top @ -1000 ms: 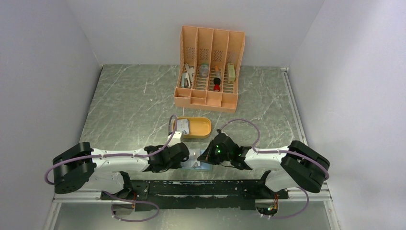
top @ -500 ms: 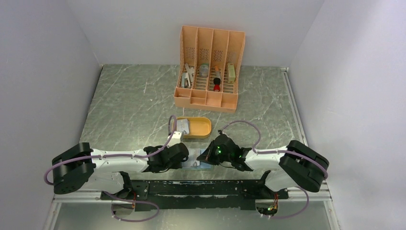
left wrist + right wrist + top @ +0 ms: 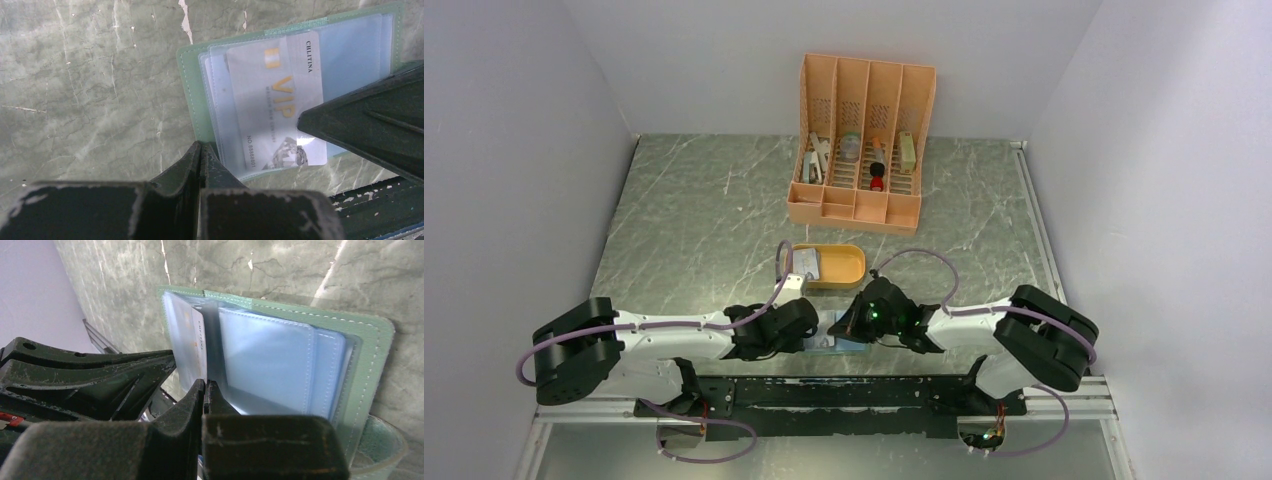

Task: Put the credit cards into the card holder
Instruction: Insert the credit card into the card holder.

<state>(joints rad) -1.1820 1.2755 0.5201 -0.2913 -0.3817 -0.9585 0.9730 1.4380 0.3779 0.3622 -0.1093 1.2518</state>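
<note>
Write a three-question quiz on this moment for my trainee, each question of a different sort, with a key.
1. True or false: the card holder lies folded shut.
2. Which word is printed in gold on the card at the holder? A) VIP B) GOLD C) BANK
3. Fill in: the jaws of the left gripper and the right gripper are both ____.
Key: 1 false, it lies open; 2 A; 3 shut.
</note>
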